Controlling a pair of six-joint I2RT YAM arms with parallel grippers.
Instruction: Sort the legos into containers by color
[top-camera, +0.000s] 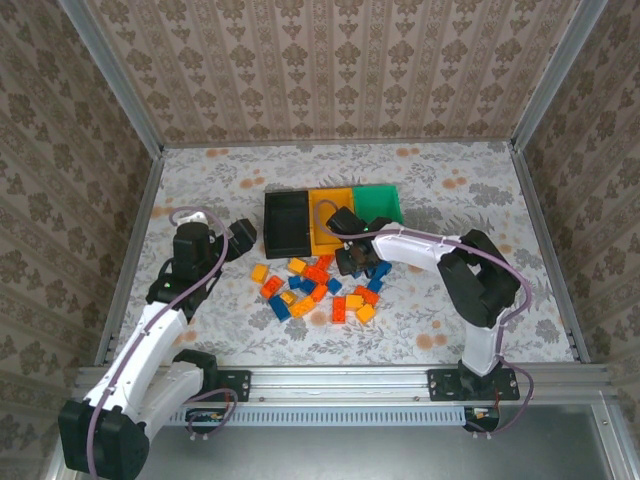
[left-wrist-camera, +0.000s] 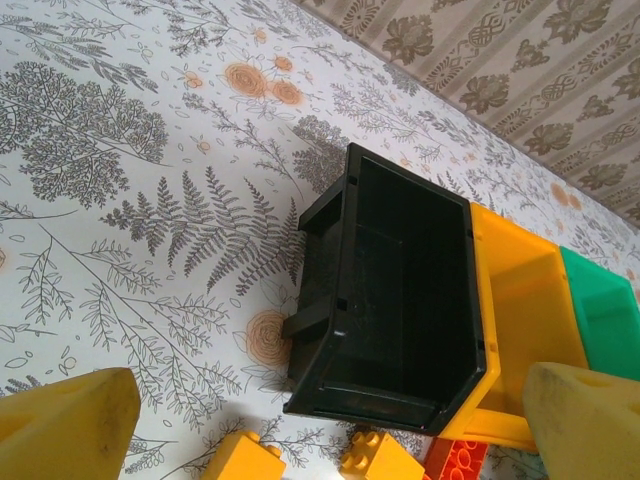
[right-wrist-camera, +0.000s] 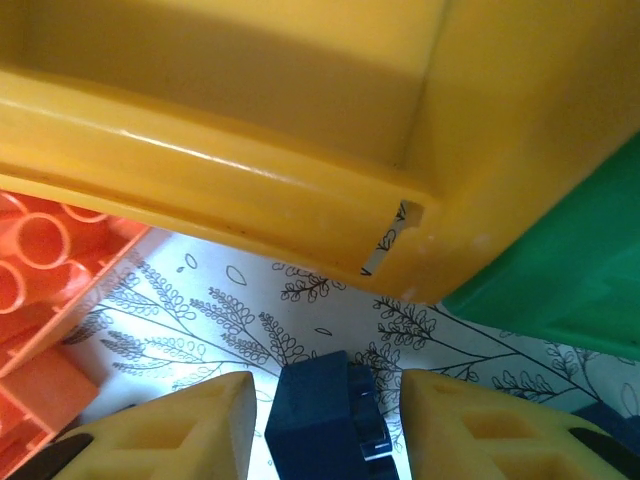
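Three joined containers stand mid-table: a black bin (top-camera: 285, 222), an orange-yellow bin (top-camera: 330, 215) and a green bin (top-camera: 380, 203). A heap of yellow, orange-red and blue legos (top-camera: 320, 290) lies just in front of them. My right gripper (top-camera: 358, 262) is low at the heap's far right edge, in front of the orange-yellow bin (right-wrist-camera: 250, 120). Its fingers (right-wrist-camera: 180, 430) stand on either side of a dark blue lego (right-wrist-camera: 320, 420), with a narrow gap on each side. My left gripper (top-camera: 243, 235) hangs wide open and empty left of the black bin (left-wrist-camera: 400, 290).
In the left wrist view two yellow legos (left-wrist-camera: 245, 462) and an orange-red one (left-wrist-camera: 460, 462) lie near the black bin's front edge. An orange-red lego (right-wrist-camera: 40, 290) lies left of the right gripper. Metal rails and patterned walls (top-camera: 330, 70) enclose the table.
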